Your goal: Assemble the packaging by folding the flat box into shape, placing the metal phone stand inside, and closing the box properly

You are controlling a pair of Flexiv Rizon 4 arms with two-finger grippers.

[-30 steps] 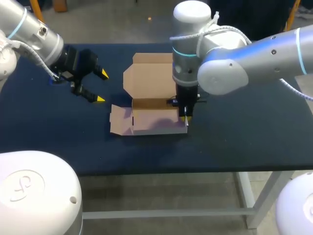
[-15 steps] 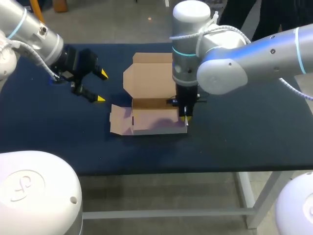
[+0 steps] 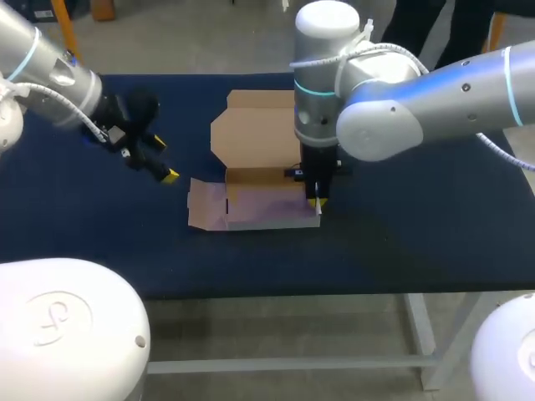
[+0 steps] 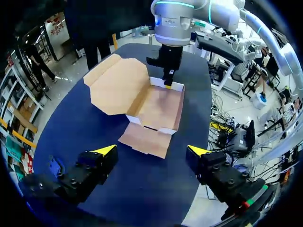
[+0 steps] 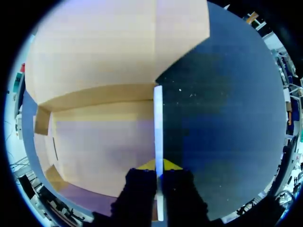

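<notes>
Head view looks down on a dark blue table [image 3: 418,242] with a brown cardboard box [image 3: 263,205] lying near its middle. The right arm [image 3: 401,109] comes in from the right and bends down, so that its wrist stands upright over the right end of the box. The left arm [image 3: 50,71] comes in from the left and is held above the table, to the left of the box.

The box is only half formed. Its shallow tray sits on the table with the open side up. The lid [image 3: 255,134] is folded back and lies spread out on the far side of the tray. The end flap [image 3: 205,205] on the left lies flat on the table. The side wall [image 5: 158,123] at the right end stands upright.

The right gripper [image 5: 156,165] points straight down and pinches the box by this side wall, one yellow tip on the inner face and one on the outer.

The left gripper [image 4: 151,151] has its fingers spread wide with nothing between them. It hangs apart from the box, with the flat end flap ahead of it in the left wrist view.
</notes>
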